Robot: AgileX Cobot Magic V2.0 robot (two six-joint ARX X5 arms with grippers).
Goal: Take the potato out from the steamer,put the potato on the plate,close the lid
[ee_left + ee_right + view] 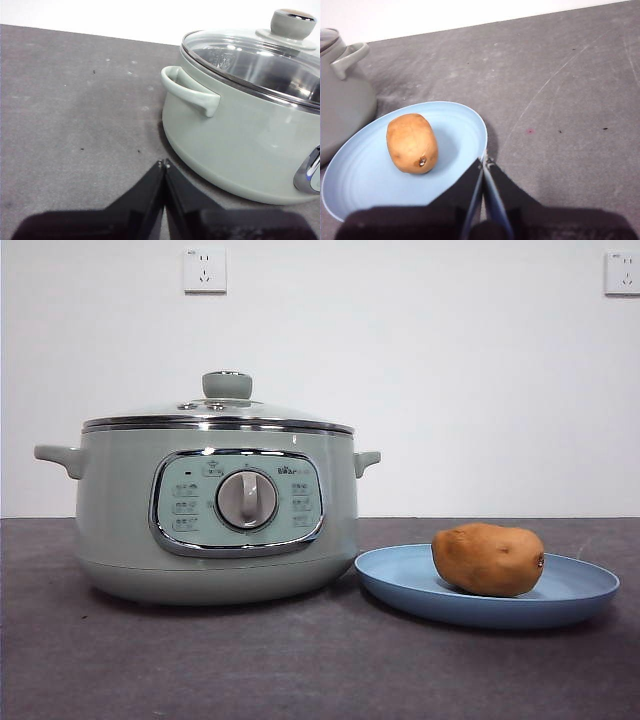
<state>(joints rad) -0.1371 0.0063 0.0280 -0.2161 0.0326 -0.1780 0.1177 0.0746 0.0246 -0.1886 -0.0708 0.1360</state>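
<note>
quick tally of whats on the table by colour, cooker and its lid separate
pale green: 1, the steamer
clear glass with green knob: 1, the lid
light blue: 1, the plate
brown: 1, the potato
total: 4

The pale-green round steamer (215, 530) has a smooth, glossy body and a chrome-framed panel. Its domed glass lid (250, 62) is clear, rimmed in shiny metal. The light-blue shallow plate (460, 130) looks smooth and matt; the brown oval potato (488, 559) is dull-skinned. The dark grey tabletop (560, 75) looks matt and scuffed.
</note>
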